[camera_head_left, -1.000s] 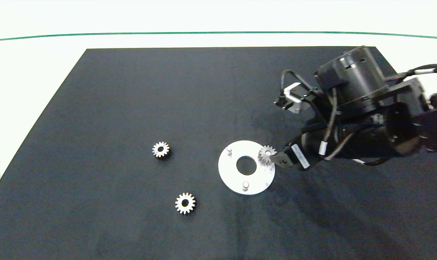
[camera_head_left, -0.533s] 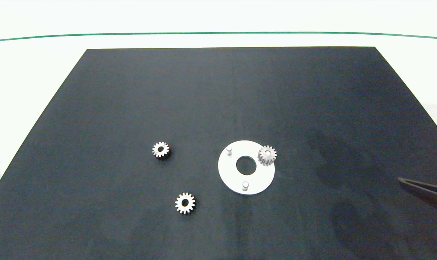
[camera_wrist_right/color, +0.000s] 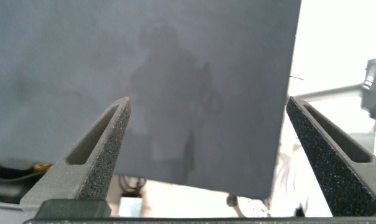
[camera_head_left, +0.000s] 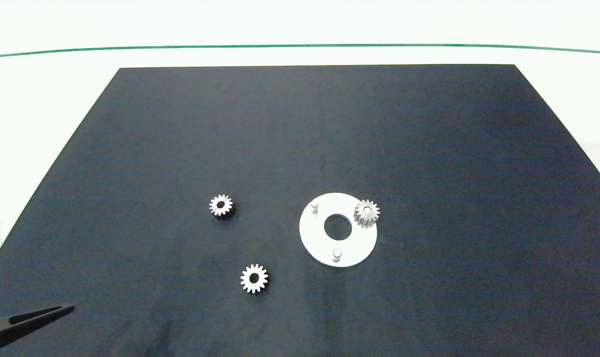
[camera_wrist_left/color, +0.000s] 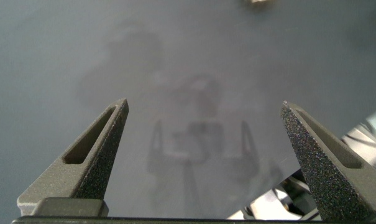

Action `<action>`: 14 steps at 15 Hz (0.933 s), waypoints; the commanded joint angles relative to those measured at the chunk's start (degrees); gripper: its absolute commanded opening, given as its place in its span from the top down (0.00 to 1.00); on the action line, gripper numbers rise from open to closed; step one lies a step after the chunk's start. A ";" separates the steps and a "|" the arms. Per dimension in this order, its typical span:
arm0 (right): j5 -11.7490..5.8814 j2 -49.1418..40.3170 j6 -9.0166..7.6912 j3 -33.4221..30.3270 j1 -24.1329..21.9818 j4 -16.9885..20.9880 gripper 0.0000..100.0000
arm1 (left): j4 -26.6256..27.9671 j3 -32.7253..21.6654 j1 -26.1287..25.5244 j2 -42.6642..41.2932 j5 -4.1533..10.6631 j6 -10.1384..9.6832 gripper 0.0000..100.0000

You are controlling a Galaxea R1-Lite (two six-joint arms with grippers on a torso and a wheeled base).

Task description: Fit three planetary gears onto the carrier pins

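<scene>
Three small silver-grey gears with pointed teeth and round centre holes are seen. One gear is seated, slightly tilted, on the pin at the right edge of a flat white disc with a large centre hole. Two other short white pins are left bare: one at the disc's upper left, one near its lower edge. A second gear is laid flat on the black surface, well to the left of the disc. The third gear is laid flat to the lower left of the disc, apart from it.

The left gripper is placed far to the lower left of the disc, at the surface's corner, its fingers spread wide and holding nothing. The right gripper is shown only in its wrist view, over the surface's edge, fingers likewise spread wide and empty.
</scene>
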 commanded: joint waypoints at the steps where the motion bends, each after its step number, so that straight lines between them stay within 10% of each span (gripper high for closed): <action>1: -0.17 -9.07 -1.46 2.83 -3.41 1.10 0.00 | -7.45 0.52 -11.39 14.08 2.04 0.21 0.00; 5: -0.17 -14.69 -2.51 7.22 -5.43 1.10 0.00 | -18.52 0.69 -18.86 25.77 6.70 0.39 0.00; 14: -0.17 -15.13 -2.42 7.83 -5.60 0.83 0.00 | -32.85 -3.44 -17.98 42.74 9.07 2.24 0.00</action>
